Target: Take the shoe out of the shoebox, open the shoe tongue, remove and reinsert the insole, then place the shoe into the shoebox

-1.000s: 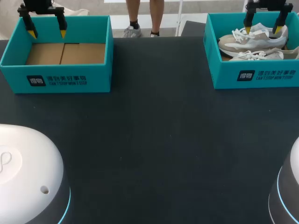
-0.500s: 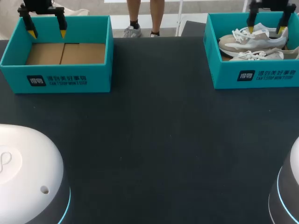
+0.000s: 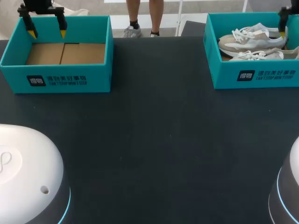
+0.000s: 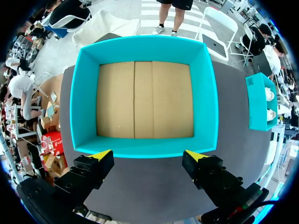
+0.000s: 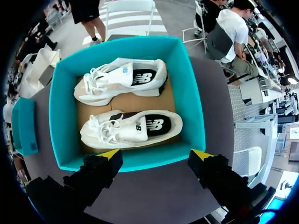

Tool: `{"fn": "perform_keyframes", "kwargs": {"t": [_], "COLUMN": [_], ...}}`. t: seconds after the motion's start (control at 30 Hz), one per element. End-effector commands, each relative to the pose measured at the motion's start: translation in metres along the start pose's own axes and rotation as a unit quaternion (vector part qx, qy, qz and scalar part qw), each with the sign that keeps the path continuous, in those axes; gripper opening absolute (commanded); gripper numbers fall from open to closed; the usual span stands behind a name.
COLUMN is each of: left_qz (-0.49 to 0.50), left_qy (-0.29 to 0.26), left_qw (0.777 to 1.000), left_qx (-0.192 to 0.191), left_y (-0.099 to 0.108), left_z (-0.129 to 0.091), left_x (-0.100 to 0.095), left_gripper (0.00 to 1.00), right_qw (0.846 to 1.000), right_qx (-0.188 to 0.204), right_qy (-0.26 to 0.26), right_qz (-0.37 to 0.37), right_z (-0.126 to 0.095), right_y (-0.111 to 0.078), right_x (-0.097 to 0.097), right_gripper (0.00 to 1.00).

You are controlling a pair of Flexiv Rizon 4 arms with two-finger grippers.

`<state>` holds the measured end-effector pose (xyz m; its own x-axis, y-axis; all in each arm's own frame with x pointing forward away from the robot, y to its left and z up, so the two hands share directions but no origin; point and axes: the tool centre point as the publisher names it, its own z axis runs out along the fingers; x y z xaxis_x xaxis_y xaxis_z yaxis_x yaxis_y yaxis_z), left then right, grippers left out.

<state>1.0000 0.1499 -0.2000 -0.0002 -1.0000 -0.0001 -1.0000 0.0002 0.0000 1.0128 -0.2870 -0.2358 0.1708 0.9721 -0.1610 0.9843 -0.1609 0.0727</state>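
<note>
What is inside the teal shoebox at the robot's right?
The teal cardboard shoebox holds two white-and-beige laced sneakers on its brown cardboard floor; the floor beneath them is covered.

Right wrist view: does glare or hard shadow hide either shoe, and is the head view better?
Right wrist view: even light, no glare, only soft shadow under the two shoes in the shoebox. Head view: evenly lit too, but the box's near wall hides part of one shoe, and the right gripper is mostly out of frame.
</note>
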Motion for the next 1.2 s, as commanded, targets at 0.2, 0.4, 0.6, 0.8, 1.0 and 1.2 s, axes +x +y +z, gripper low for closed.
{"fn": "perform_keyframes", "kwargs": {"t": [0.2,0.4,0.6,0.8,1.0,1.2], "left_qz": [0.0,0.0,0.0,0.0,0.0,0.0], "left_qy": [0.0,0.0,0.0,0.0,0.0,0.0], "left_qw": [1.0,1.0,1.0,1.0,1.0,1.0], "left_qx": [0.0,0.0,0.0,0.0,0.0,0.0], "left_y": [0.0,0.0,0.0,0.0,0.0,0.0], "left_z": [0.0,0.0,0.0,0.0,0.0,0.0], "left_x": [0.0,0.0,0.0,0.0,0.0,0.0], "left_gripper": [1.0,1.0,1.0,1.0,1.0,1.0], "right_qw": [0.998,0.997,0.997,0.996,0.997,0.996], "right_qx": [-0.005,-0.005,-0.004,-0.005,-0.005,0.0], "right_qy": [-0.035,-0.05,-0.061,-0.075,-0.072,-0.086], "right_qz": [0.049,0.051,0.052,0.044,0.035,0.025], "right_z": [0.047,0.066,0.08,0.087,0.097,0.12], "right_y": [0.008,0.013,0.021,0.026,0.03,0.035], "right_x": [-0.02,-0.02,-0.026,-0.032,-0.035,-0.04], "right_gripper": [0.45,0.44,0.45,0.47,0.47,0.47]}}
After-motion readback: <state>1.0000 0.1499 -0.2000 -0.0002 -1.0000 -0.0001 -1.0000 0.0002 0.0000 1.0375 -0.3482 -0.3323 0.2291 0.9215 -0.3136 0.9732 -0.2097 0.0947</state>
